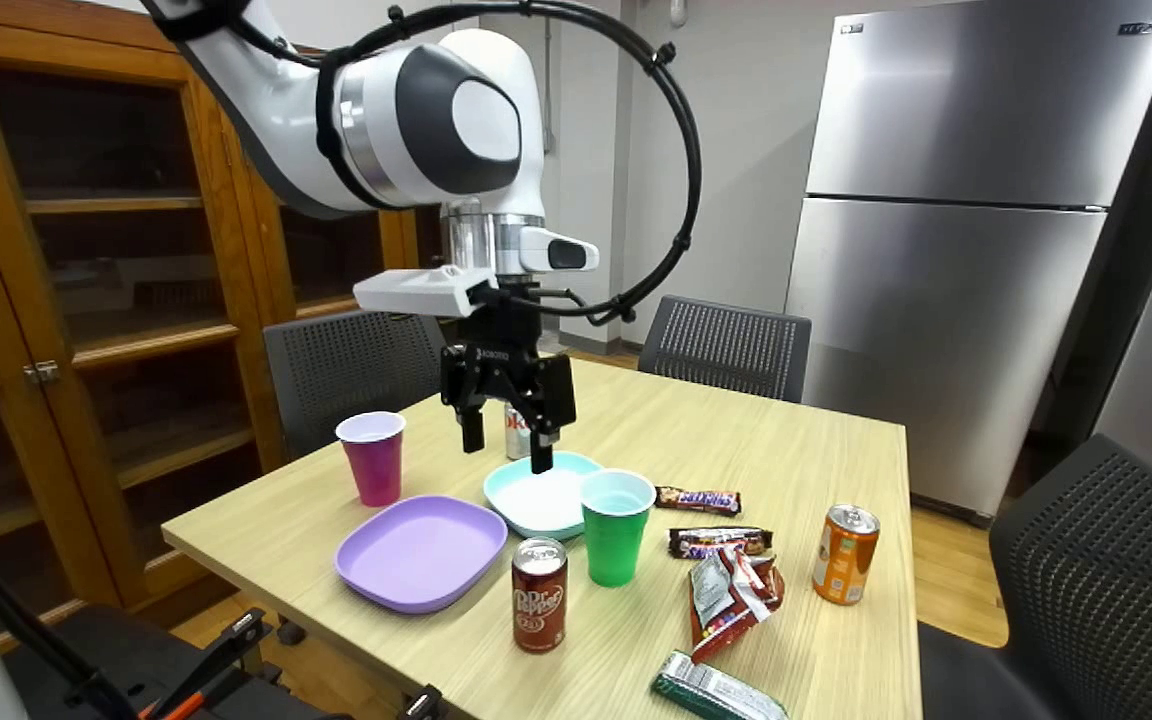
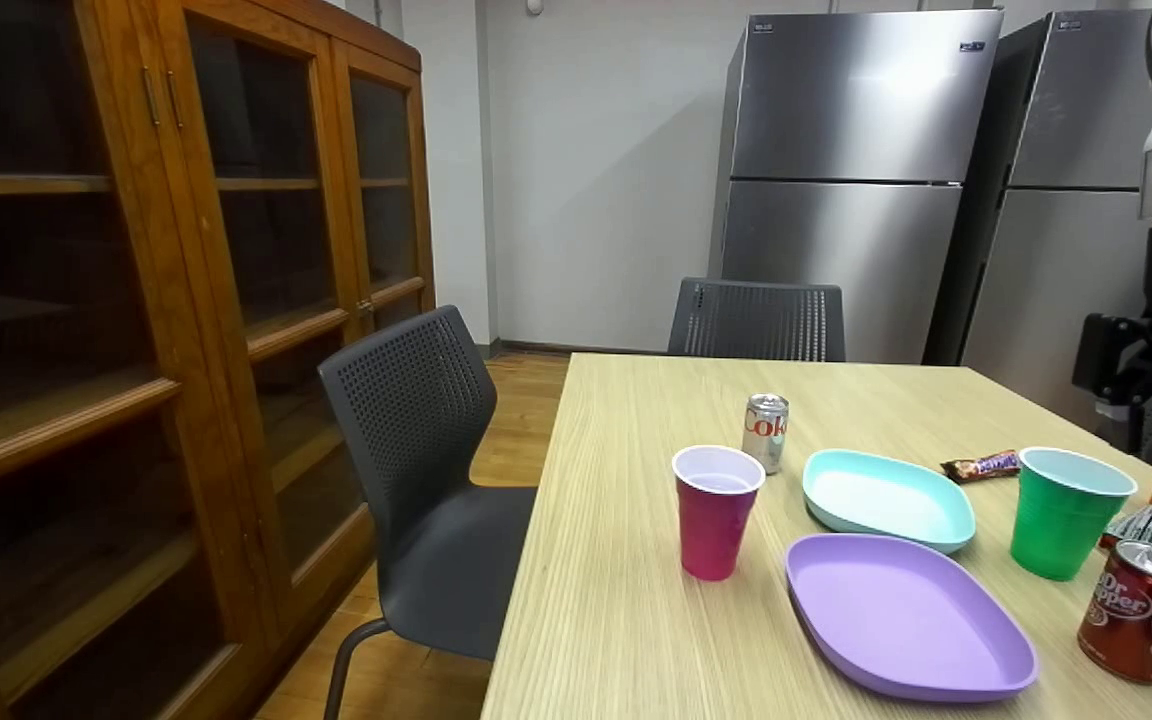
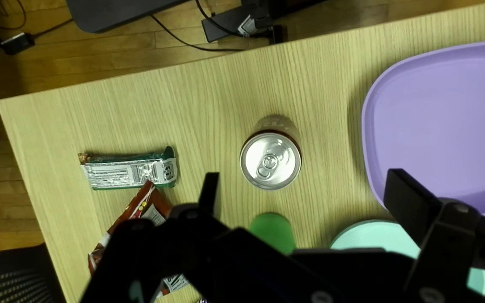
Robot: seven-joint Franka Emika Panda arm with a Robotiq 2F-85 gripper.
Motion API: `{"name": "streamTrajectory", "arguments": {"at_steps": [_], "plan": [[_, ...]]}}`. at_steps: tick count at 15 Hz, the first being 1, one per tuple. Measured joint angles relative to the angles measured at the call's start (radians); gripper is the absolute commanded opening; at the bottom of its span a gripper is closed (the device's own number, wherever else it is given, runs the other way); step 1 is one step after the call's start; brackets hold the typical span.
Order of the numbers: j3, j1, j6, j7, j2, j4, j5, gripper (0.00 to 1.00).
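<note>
My gripper (image 1: 507, 447) hangs above the table with its fingers spread and nothing between them. In the wrist view the gripper (image 3: 303, 183) shows a wide gap, with a Dr Pepper can (image 3: 270, 162) standing upright on the table beyond it. A green cup (image 3: 272, 231) and a turquoise plate (image 3: 377, 235) are partly hidden by the gripper there. One finger overlaps the edge of a purple plate (image 3: 444, 122) in that view. A silver Coke can (image 1: 517, 435) is partly covered by the gripper in an exterior view. The gripper (image 2: 1151, 385) is cut off at the right edge of an exterior view.
A magenta cup (image 1: 376, 465) stands near the purple plate. Elsewhere on the table are an orange can (image 1: 846, 555), Snickers bars (image 1: 698, 500), a crumpled red bag (image 1: 731, 600) and a green-wrapped bar (image 1: 716, 690). Chairs (image 2: 416, 420) surround the table.
</note>
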Motion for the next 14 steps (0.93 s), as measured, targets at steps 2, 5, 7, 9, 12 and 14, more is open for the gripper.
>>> {"name": "streamTrajectory", "arguments": {"at_steps": [2, 5, 7, 9, 12, 14], "plan": [[-0.009, -0.007, 0.092, 0.017, 0.029, -0.026, 0.001, 1.00], [-0.026, -0.015, 0.221, 0.033, 0.084, -0.050, 0.014, 1.00], [-0.035, -0.021, 0.290, 0.039, 0.123, -0.058, 0.020, 1.00], [-0.042, -0.025, 0.338, 0.045, 0.162, -0.059, 0.022, 1.00], [-0.053, -0.025, 0.377, 0.049, 0.207, -0.059, 0.023, 1.00], [-0.061, -0.025, 0.393, 0.050, 0.230, -0.059, 0.023, 1.00]]}}
